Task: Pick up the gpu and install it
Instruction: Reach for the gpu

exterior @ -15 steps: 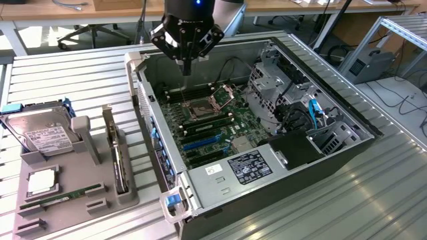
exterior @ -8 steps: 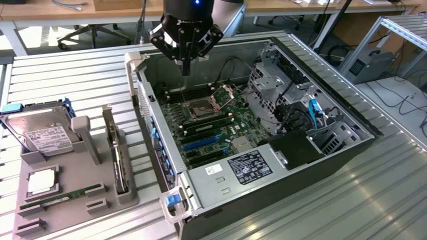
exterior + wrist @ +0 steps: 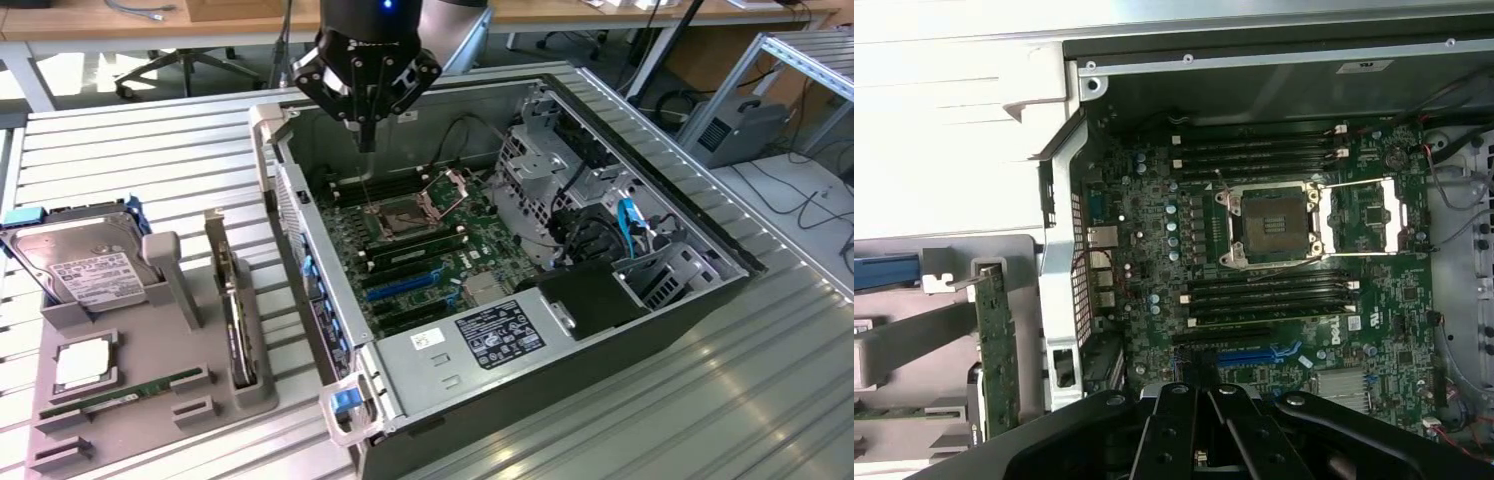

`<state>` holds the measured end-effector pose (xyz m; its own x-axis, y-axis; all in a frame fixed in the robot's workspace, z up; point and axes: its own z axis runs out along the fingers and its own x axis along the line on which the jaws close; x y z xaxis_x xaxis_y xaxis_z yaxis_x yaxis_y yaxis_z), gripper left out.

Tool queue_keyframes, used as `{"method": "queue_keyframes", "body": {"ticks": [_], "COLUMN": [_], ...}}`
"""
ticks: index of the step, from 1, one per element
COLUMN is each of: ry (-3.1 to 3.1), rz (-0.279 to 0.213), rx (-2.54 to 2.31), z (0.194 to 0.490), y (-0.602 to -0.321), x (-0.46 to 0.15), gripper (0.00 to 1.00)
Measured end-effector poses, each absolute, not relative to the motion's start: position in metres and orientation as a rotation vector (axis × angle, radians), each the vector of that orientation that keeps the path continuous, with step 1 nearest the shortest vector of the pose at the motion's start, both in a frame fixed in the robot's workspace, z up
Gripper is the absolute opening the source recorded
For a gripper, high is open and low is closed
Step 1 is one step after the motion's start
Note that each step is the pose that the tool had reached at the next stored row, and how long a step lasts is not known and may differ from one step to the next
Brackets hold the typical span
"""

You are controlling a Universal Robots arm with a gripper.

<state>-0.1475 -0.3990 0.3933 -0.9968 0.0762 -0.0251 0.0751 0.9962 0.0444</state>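
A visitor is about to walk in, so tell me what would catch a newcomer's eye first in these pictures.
The open computer case sits mid-scene, its green motherboard and bare CPU socket exposed. The black gripper hangs shut above the motherboard, holding nothing. At the exterior view's left, the gpu stands on edge in a grey holder, with a silver hard drive further left.

The gpu (image 3: 236,320) stands upright on its long edge in a slot of the grey holder (image 3: 147,400) at the exterior view's left. It sits just beside the open computer case (image 3: 641,330), with its silver bracket at the far end.
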Motion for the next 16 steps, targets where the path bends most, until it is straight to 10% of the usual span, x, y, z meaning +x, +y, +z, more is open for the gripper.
{"method": "queue_keyframes", "body": {"ticks": [16], "ry": [3.112], "rz": [0.068], "rx": [0.118], "z": [0.3933], "y": [-0.399], "x": [-0.1517], "gripper": [0.11]}}
